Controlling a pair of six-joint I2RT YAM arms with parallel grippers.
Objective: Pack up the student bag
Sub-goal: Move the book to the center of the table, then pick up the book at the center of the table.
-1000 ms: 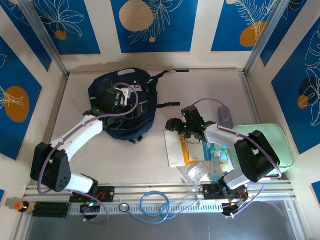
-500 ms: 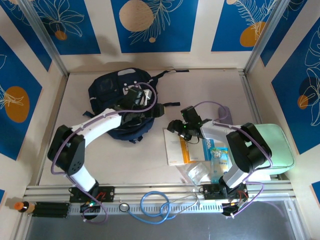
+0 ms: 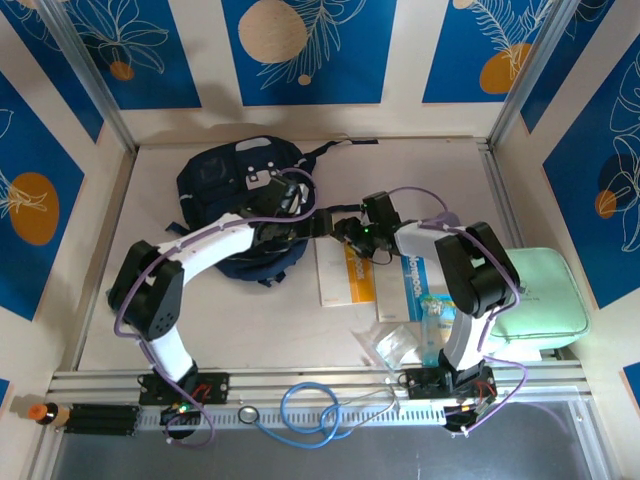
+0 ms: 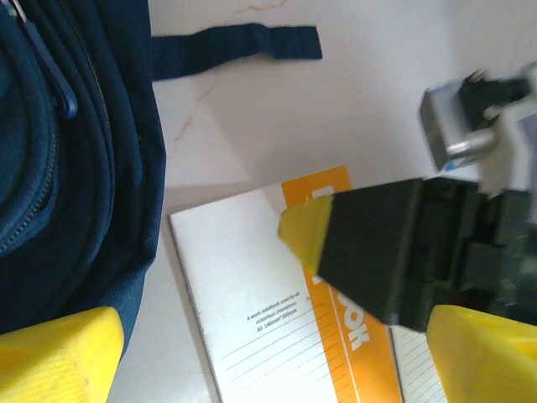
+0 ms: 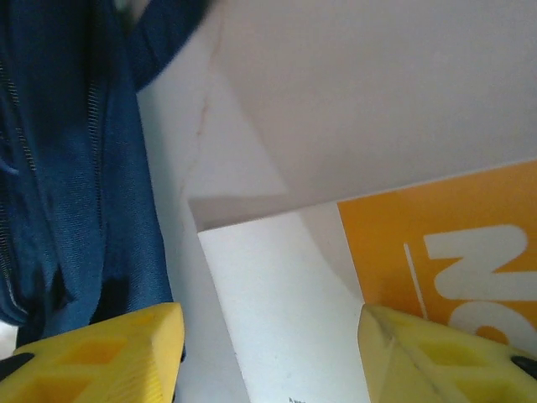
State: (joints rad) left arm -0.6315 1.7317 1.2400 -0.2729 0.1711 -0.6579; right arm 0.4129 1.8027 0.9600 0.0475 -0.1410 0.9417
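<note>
Notebook and right gripper now lie nearer the student bag for packing, its jaws half-apart, hold unclear, while the left gripper hovers wide open, empty

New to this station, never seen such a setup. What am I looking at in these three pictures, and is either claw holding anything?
The wide picture looks down on a table with two robot arms bolted at its near edge. The other two come from small cameras on the wrists; the yellow blocks at the bottom are that claw's own fingers. On the table lie a navy backpack, a white and orange notebook beside it, a clear plastic bag and a mint green case. The left gripper and the right gripper are both over the notebook, jaws apart, gripping nothing.
</note>
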